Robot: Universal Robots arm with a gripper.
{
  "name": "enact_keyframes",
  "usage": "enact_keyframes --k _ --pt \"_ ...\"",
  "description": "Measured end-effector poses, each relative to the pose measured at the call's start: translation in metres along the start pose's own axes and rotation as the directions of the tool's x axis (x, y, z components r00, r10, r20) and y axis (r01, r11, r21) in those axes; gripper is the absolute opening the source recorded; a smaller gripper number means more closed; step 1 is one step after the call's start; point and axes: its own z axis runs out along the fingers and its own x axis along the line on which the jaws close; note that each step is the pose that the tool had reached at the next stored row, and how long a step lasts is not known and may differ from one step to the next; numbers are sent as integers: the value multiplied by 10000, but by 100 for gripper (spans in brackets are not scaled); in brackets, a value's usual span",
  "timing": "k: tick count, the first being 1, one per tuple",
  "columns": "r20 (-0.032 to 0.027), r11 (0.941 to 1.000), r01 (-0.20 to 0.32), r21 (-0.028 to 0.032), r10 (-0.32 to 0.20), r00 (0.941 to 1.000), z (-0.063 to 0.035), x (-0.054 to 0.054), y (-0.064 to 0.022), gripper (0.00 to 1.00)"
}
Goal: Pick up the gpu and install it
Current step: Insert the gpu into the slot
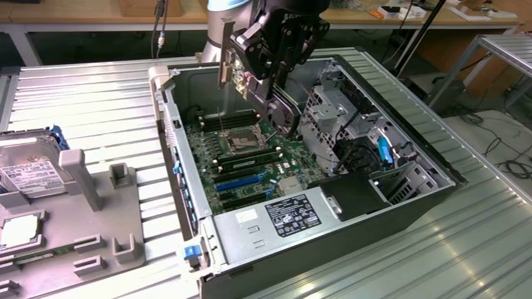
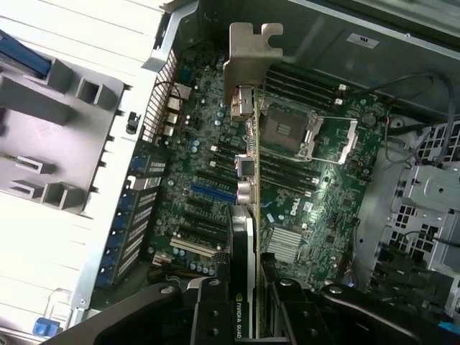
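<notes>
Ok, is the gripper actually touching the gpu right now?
Touching. In the wrist view the gripper has its fingers clamped against both faces of the gpu, with no gap.

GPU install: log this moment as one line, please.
gripper: shut on gpu | gpu: held clear above motherboard, within open case | install: not yet seated

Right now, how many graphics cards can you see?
1: the gpu, clamped in the gripper, edge-down over the motherboard of the open computer case. None sits in the expansion slots that show, though the card hides some.
</notes>
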Motion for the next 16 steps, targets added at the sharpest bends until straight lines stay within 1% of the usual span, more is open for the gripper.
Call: enact_keyframes --k 9,13,16 --pt "-19 9990 453 -15 -453 9990 0 -1 0 27" --pt "-27 9977 675 -24 -675 9977 0 -2 -1 27" --pt "-37 9957 924 -32 -924 9957 0 -3 -1 27"
